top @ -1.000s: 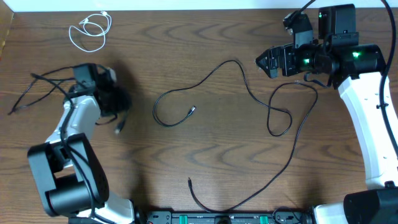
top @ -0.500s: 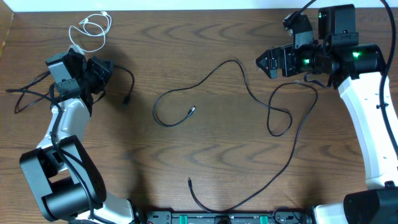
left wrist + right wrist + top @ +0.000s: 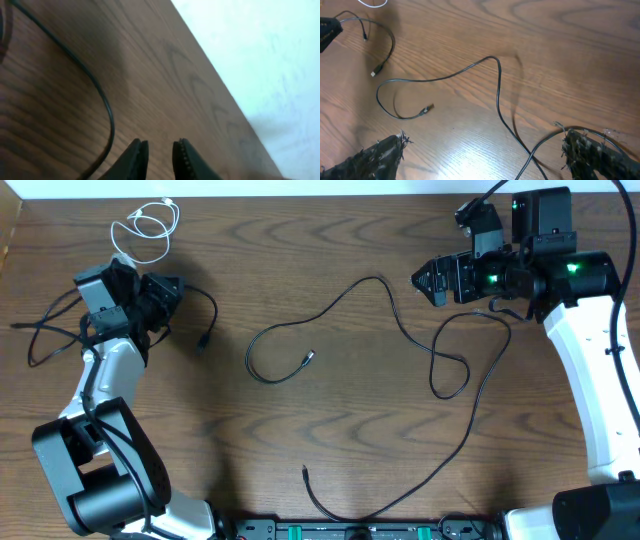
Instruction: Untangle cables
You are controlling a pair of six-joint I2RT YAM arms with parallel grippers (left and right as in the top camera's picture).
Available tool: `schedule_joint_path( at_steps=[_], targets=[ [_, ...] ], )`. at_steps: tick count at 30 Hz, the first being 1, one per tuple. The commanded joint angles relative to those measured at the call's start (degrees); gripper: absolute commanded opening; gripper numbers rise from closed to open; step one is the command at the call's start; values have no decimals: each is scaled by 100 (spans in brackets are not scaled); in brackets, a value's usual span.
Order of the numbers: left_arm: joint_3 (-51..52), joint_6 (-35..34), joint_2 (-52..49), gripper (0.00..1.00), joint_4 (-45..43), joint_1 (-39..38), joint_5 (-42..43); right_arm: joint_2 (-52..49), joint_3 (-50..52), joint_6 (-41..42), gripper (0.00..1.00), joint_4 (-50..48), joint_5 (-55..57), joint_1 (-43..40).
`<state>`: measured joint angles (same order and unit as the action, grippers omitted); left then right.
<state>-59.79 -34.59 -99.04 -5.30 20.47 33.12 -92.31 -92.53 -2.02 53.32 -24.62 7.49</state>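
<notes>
Cords, thin and black, loop over the middle of the brown wooden table; a coiled white cord lies near its far left corner. Left gripper stands barely parted, empty; right gripper gapes wide, empty.

The desk is brown wood with a strong wavy grain, smooth and lightly varnished, and it catches a pale glare in the right wrist view. The black cords have thin, smooth rubbery jackets with a faint sheen. The white cord near the desk's far left corner looks like glossy plastic. Both arms have smooth white plastic shells joined to matt black housings. On the right gripper the fingers look rough, frayed and black. The left gripper has fingers of smooth black plastic with a finely ribbed edge.
</notes>
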Motion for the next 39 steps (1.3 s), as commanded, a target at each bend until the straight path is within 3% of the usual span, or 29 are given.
schedule_joint_path(
  at_steps=[1,7,14,18,24,31,39],
  targets=[
    [-72,566,111,23,125,52,-15,11,-35,-81,99,33,-15,44],
    [-90,608,452,15,258,581,-514,11,-35,-81,99,114,-15,44],
    [-90,610,586,15,1482,1379,-2131,11,-35,-81,99,114,-13,44],
    [-87,706,431,7,1939,1665,-3053,11,-35,-81,99,114,-13,44],
    [-92,1329,105,8,1445,1958,-3088,11,-35,-55,99,111,-15,46],
    [-264,1447,-577,8,1248,2345,-3117,11,-35,203,99,90,-15,44],
    [-719,2087,-793,8,640,2420,-3060,11,-35,240,99,83,-15,44]
  ],
)
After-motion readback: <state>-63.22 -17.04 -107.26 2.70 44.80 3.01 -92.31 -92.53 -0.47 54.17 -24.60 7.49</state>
